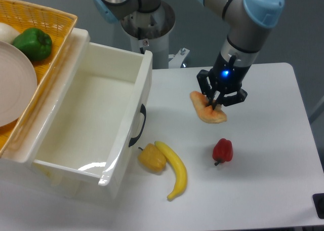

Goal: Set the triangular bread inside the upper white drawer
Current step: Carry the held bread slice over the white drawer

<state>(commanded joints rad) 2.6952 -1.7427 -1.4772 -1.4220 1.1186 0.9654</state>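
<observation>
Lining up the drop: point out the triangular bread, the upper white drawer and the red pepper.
triangular bread point(206, 113): fixed camera, its lower orange face below the gripper.
upper white drawer point(146, 84): fixed camera, front wall above the handle.
red pepper point(223, 150): fixed camera, middle of its body.
</observation>
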